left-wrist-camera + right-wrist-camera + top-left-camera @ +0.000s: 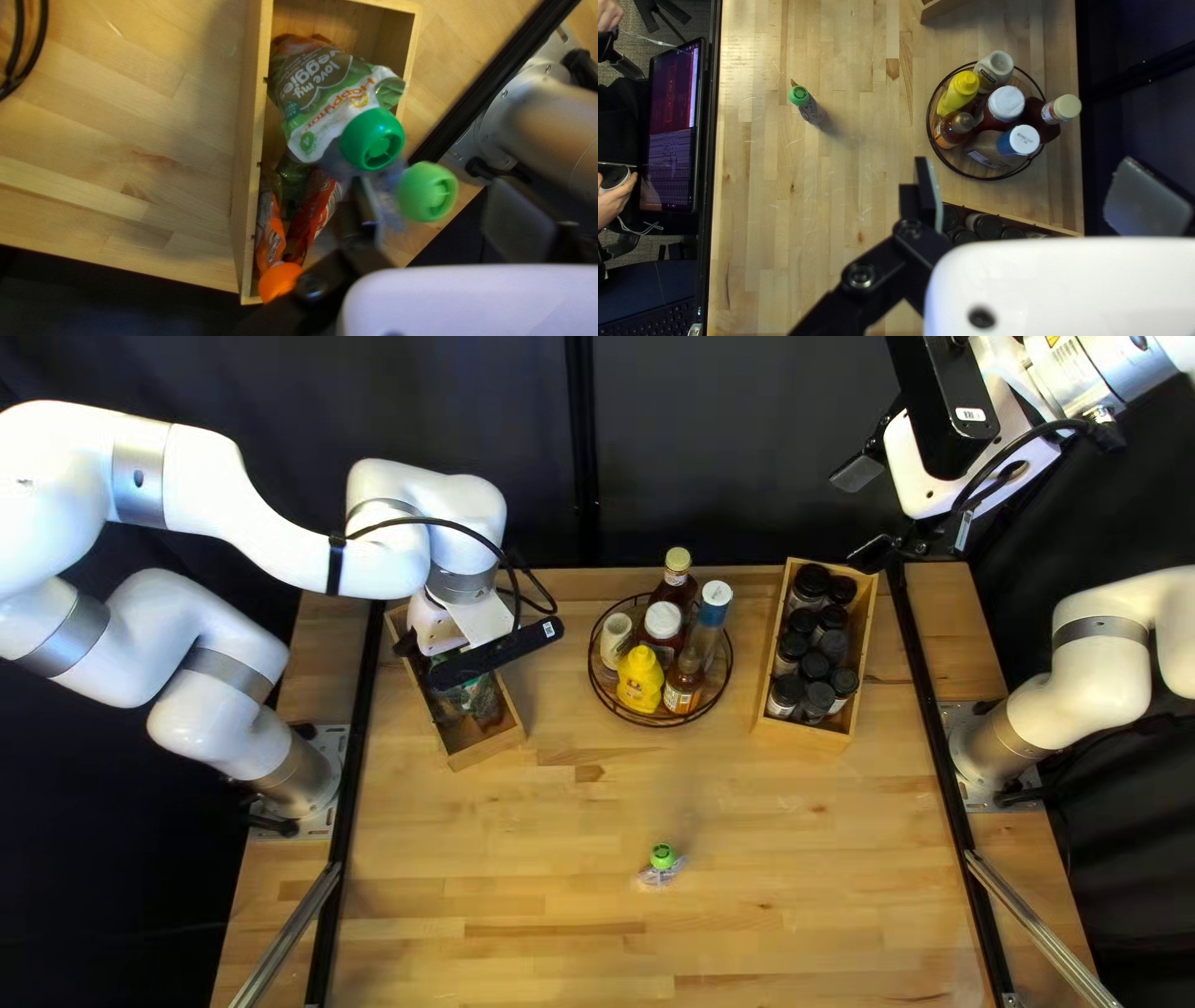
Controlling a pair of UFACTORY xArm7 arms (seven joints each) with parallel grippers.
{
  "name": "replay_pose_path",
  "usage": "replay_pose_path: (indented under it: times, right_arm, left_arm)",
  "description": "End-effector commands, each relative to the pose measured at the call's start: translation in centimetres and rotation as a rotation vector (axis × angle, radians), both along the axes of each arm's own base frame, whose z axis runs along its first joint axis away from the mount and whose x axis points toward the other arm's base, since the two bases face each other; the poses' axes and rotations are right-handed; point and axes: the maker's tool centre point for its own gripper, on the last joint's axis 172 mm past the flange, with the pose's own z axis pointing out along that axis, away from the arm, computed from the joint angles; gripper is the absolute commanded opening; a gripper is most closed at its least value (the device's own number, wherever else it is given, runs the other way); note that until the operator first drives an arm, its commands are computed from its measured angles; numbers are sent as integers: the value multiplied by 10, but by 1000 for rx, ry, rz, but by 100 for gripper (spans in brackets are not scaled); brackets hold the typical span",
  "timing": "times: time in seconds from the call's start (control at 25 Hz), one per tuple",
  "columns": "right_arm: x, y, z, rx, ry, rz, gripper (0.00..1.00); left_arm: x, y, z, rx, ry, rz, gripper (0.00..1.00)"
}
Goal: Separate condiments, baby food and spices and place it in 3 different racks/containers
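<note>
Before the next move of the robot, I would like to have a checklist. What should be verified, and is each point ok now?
1. Left claw open: ok, its fingers stand apart.
2. Light-green-capped pouch free of the left claw: cannot tell; one finger overlaps it in the left wrist view.
3. Right claw open and empty: ok.
4. All baby food pouches inside the left box: not ok, one green-capped pouch is on the table.
5. Condiment bottles in the round basket: ok.
6. Spice jars in the right box: ok.
</note>
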Motion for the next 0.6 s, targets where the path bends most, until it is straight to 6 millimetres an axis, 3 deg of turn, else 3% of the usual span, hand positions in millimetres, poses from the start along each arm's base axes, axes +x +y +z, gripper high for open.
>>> replay_pose_path:
  times: [0.04,0.44,0.6]
  right_arm:
    - [0,0,0,0,0,0,100]
    - [0,0,0,0,0,0,100]
    - [0,0,0,0,0,0,100]
  left_arm:
    - [26,-34,8,2,-72,51,100]
    - [103,-147,8,-66,-237,85,100]
    - [128,-179,4,-89,-278,95,100]
